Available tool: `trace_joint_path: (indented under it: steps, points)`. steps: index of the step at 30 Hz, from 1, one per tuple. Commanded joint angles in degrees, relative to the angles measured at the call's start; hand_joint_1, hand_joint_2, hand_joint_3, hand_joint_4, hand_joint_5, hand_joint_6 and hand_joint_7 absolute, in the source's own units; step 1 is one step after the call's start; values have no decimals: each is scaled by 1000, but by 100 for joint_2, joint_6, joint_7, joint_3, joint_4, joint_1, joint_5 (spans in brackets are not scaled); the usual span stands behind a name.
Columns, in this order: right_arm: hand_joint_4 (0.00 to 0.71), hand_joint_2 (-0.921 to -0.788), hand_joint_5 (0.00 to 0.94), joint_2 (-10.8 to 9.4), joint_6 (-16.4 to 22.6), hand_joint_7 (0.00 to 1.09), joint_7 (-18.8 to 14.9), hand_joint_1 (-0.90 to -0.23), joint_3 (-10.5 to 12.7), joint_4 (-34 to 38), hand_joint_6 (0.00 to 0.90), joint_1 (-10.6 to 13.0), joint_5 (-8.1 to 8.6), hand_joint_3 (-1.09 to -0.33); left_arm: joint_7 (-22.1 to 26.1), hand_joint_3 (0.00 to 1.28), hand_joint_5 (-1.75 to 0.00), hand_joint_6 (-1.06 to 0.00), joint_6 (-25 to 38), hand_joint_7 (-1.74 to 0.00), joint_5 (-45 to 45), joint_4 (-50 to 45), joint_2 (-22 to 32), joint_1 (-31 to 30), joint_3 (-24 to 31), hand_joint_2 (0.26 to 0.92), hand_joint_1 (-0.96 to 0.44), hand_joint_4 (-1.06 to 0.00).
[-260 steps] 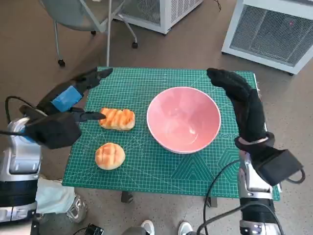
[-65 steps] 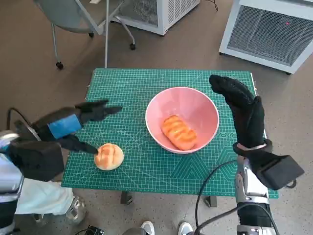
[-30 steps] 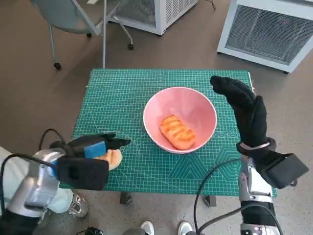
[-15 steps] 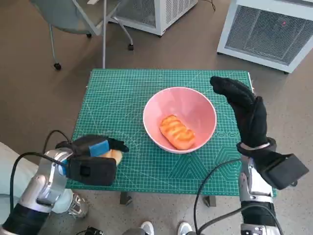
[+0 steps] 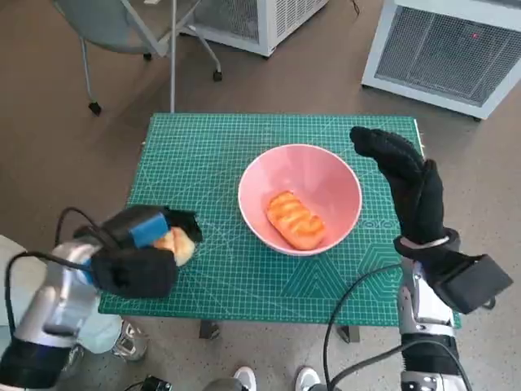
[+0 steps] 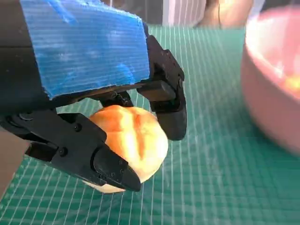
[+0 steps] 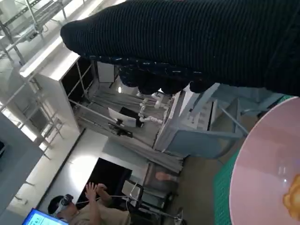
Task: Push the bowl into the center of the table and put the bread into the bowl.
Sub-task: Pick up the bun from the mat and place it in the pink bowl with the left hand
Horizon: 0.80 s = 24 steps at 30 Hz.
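Observation:
The pink bowl [image 5: 299,198] stands near the middle of the green mat [image 5: 212,155] with a long grilled bread [image 5: 295,220] inside it. My left hand [image 5: 151,230] holds a round bun [image 5: 175,244] at the mat's left front part. In the left wrist view the bun [image 6: 129,140] sits between the black fingers [image 6: 168,108], with the bowl's pink wall [image 6: 269,89] blurred close by. My right hand [image 5: 407,183] stands upright beside the bowl's right rim, holding nothing. The right wrist view shows the glove [image 7: 187,42] above the bowl's rim [image 7: 262,173].
A chair [image 5: 130,32] stands on the floor behind the table's left side, and white cabinets [image 5: 444,49] stand behind its right. Cables hang off both arms near the front edge. A person [image 7: 79,206] shows far off in the right wrist view.
My left hand has closed round the round bun and lifted it slightly, after moving down and toward the front edge. The long bread has moved from the mat into the bowl; the bowl and the right hand have stayed put.

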<state>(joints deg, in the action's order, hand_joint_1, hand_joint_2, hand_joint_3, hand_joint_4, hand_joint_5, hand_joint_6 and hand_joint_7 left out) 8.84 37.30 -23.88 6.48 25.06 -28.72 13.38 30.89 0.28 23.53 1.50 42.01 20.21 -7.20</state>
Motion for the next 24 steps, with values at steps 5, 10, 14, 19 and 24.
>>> trace_joint_path:
  steps: [5,10,14,19,24]
  points:
    - [166,-921,1,-21,-2,490,15,-696,2,176,-1,-63,-36,-780,-430,85,-1116,-583,-256,-1258,-442,-277,-226,523,509,921,2,-693]
    - [166,-921,1,-44,11,490,16,-696,3,240,-1,-93,-26,-780,-806,103,-1152,-564,-131,-1266,-267,-587,-561,904,428,920,1,-673]
    - [166,-921,1,-52,-4,490,8,-696,13,277,-1,-124,0,-780,-1054,97,-1186,-576,-260,-1216,-176,-582,-859,1229,266,920,1,-676]
    - [167,-921,2,-48,-17,490,-3,-696,28,283,-1,-138,27,-778,-1443,74,-1216,-613,-508,-1127,57,-312,-1272,1656,-20,920,1,-694]
    - [166,-921,1,-46,-44,489,-15,-695,35,171,-1,-83,70,-778,-2266,43,-1179,-646,-1045,-1075,539,567,-1951,2314,-534,918,0,-742]
